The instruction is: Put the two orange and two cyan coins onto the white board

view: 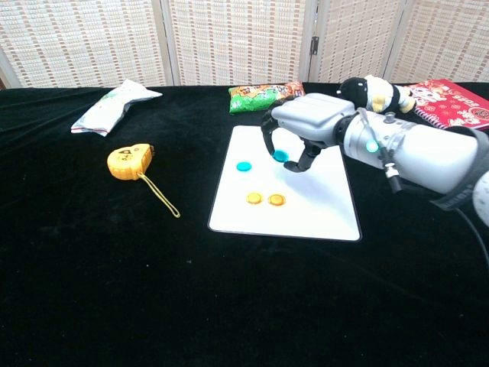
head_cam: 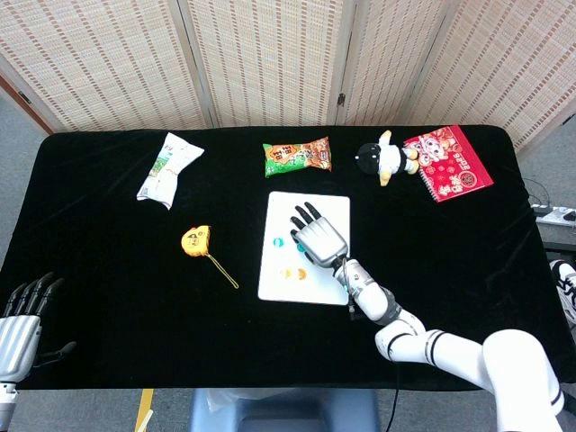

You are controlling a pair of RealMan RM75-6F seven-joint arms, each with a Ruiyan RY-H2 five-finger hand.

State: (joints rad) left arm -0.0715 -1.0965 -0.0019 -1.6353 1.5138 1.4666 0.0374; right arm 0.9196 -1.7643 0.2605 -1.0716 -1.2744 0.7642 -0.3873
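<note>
The white board (head_cam: 324, 211) (view: 306, 218) lies mid-table. On it rest one cyan coin (head_cam: 279, 242) (view: 244, 166) and two orange coins (view: 254, 198) (view: 276, 200) side by side. My right hand (head_cam: 315, 236) (view: 306, 122) hovers above the board's left half and pinches the second cyan coin (view: 281, 156) between thumb and finger, just right of the lying cyan coin. In the head view this hand leaves the orange coins (head_cam: 288, 273) in view. My left hand (head_cam: 20, 322) stays at the table's front left corner, fingers extended and empty.
A yellow tape measure (head_cam: 194, 240) (view: 130, 161) with its strap lies left of the board. Along the back stand a white packet (head_cam: 168, 168), a green-orange snack bag (head_cam: 297, 156), a plush toy (head_cam: 385, 158) and a red notebook (head_cam: 447, 162).
</note>
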